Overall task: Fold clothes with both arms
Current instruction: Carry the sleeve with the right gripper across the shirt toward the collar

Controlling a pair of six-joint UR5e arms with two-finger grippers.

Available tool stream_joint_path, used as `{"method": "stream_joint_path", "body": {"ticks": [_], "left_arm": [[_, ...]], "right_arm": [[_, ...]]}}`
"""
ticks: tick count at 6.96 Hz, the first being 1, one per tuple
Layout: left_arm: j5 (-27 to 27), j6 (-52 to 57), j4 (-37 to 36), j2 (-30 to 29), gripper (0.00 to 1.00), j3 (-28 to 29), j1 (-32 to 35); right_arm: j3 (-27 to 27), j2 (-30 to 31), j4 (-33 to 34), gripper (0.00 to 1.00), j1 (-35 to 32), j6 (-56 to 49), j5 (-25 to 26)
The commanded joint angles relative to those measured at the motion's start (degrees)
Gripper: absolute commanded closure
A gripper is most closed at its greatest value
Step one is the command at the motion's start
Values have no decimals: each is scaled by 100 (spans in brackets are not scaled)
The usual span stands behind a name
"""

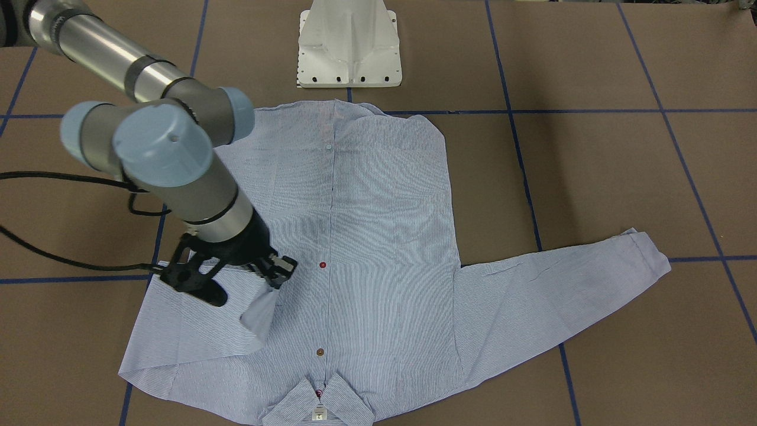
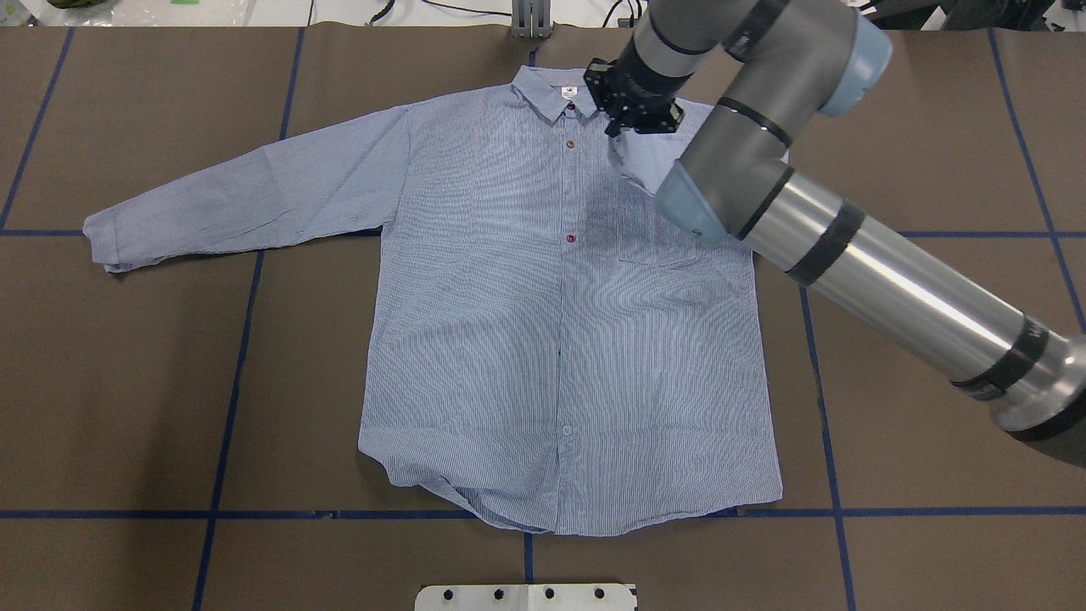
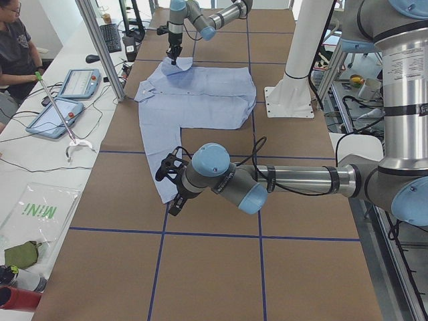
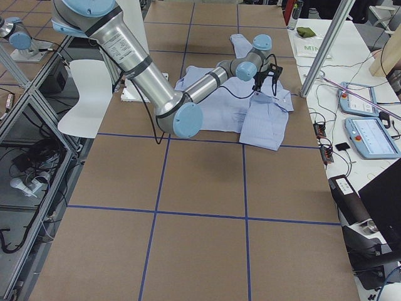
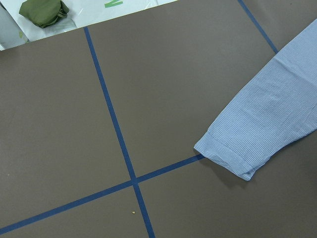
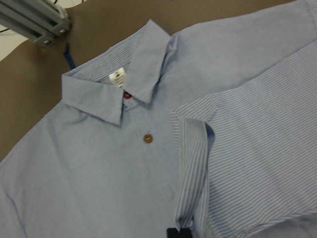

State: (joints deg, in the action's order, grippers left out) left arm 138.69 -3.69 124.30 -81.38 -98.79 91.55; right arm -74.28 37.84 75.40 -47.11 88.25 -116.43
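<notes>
Right gripper (image 1: 275, 281) points down, jaws pinched together; left arm (image 3: 294, 179) stretches out low and level.

Robot lab: tape-gridded table (image 2: 127, 382), aluminium frame (image 3: 101, 47), teach pendant (image 4: 369, 137).

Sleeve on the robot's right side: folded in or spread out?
Folded in: the right claw holds its cuff over the shirt front by the collar. The other sleeve lies spread flat.

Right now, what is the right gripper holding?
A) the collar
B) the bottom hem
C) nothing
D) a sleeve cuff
D: the right gripper is closed on a sleeve cuff, which hangs from its tips over the shirt front, short of the collar.
</notes>
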Motion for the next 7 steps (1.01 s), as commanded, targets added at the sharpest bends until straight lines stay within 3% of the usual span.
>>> {"method": "stream_joint_path", "body": {"ticks": [1, 2, 3, 4, 5, 7], "left_arm": [[0, 0, -2, 8, 1, -52, 3], [0, 0, -2, 8, 1, -70, 3], [0, 0, -2, 8, 1, -70, 3], [0, 0, -2, 43, 1, -79, 3], [0, 9, 24, 96, 1, -79, 3], [0, 9, -2, 132, 0, -62, -15]], "right_arm": [[474, -750, -208, 100, 577, 359, 566], [719, -769, -828, 100, 849, 716, 1039], [887, -787, -1121, 100, 922, 824, 1148], [932, -874, -1133, 74, 949, 939, 1149], [985, -953, -1133, 1, 1114, 966, 1480], [985, -972, -1107, 0, 1274, 1167, 1773]]}}
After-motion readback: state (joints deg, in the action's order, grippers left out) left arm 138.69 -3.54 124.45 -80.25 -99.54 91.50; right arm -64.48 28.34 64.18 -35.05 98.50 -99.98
